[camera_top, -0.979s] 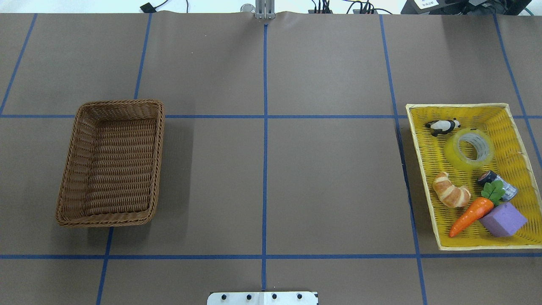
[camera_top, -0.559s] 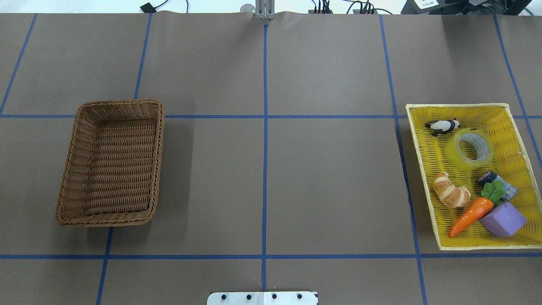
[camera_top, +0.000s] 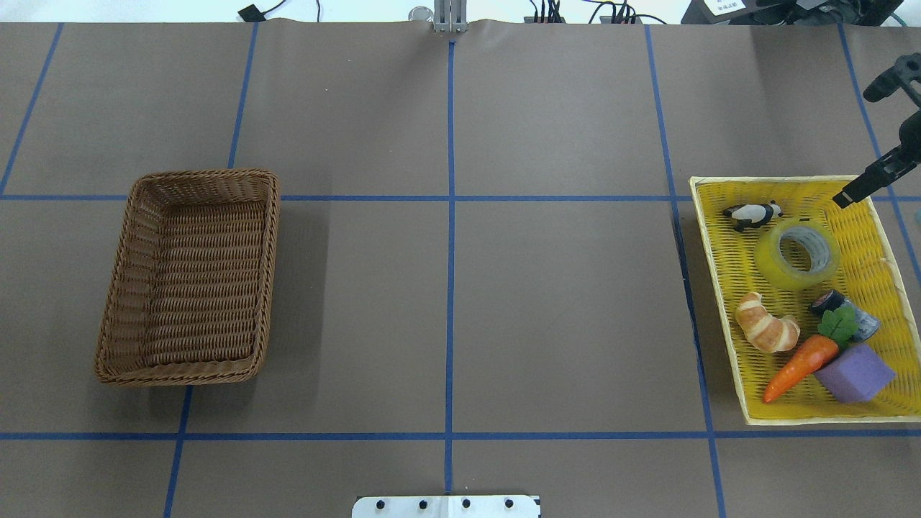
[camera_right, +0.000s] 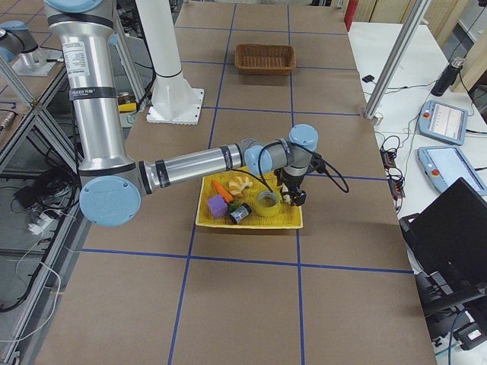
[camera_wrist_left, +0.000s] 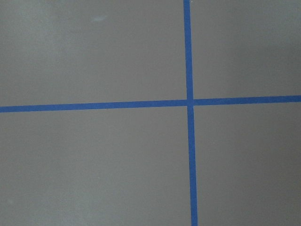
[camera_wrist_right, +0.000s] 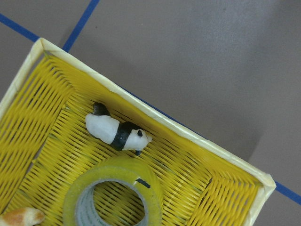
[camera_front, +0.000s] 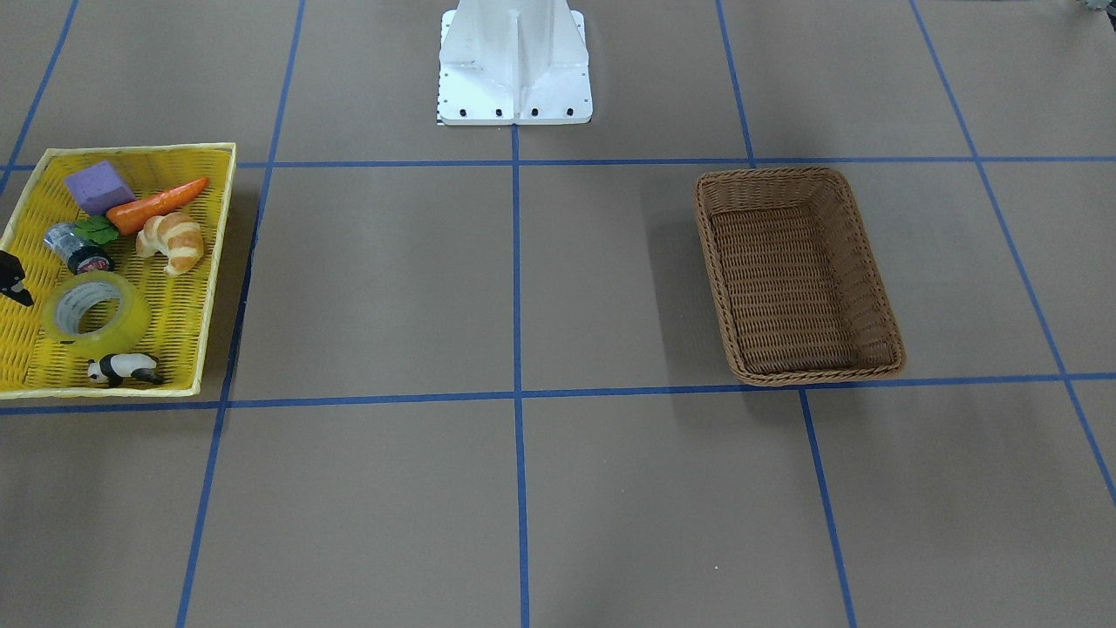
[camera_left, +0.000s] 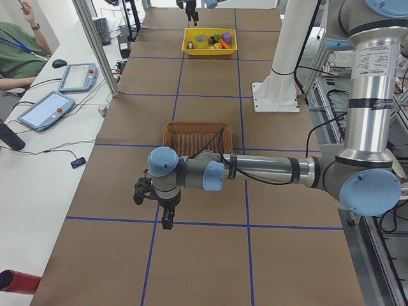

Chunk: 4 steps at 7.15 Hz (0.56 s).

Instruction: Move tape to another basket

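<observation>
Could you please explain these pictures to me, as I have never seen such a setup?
These show two robot arms at a table, caught at one moment from above, from across the table, from each end, and from a camera on each wrist. The brown basket sits empty. The yellow tray holds the tape, a toy panda, croissant, carrot, purple block and small cylinder. The right arm hangs over the tray's far corner, jaws apart, holding nothing. The left arm hovers over the table past the basket; its jaws' state is unclear.
</observation>
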Motion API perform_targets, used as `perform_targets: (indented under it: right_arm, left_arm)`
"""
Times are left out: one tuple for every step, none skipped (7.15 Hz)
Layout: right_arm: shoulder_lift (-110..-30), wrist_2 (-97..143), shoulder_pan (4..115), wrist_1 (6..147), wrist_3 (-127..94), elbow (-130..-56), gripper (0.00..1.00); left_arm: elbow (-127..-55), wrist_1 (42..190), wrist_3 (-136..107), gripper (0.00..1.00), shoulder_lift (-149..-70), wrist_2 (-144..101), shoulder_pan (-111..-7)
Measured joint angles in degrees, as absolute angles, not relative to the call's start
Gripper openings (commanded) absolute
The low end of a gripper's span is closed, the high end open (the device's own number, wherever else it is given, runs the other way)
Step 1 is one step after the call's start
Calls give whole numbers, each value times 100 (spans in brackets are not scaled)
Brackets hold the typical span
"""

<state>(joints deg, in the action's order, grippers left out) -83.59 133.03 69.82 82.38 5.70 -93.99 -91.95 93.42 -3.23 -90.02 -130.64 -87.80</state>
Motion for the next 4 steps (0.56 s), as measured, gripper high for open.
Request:
perform_targets:
  right_arm:
    - [-8381,13310,6890,7946,560,-9138,100]
    - [-8370,13314,6801,7828,551,-8999,100]
    - [-8361,13317,6718,7788,536,-8944,100]
    - [-8355,13325,6626,7778,521,-8906,100]
  left_arm:
    - [-9198,9343,-323,98,-9001,-13065,-8780]
    - [-9199,9343,-319,98,-9000,-13063,-8780]
    - [-9194,9343,-317,98,-9000,-13061,-8780]
    - [-9189,9343,-317,98,-9000,-13061,-8780]
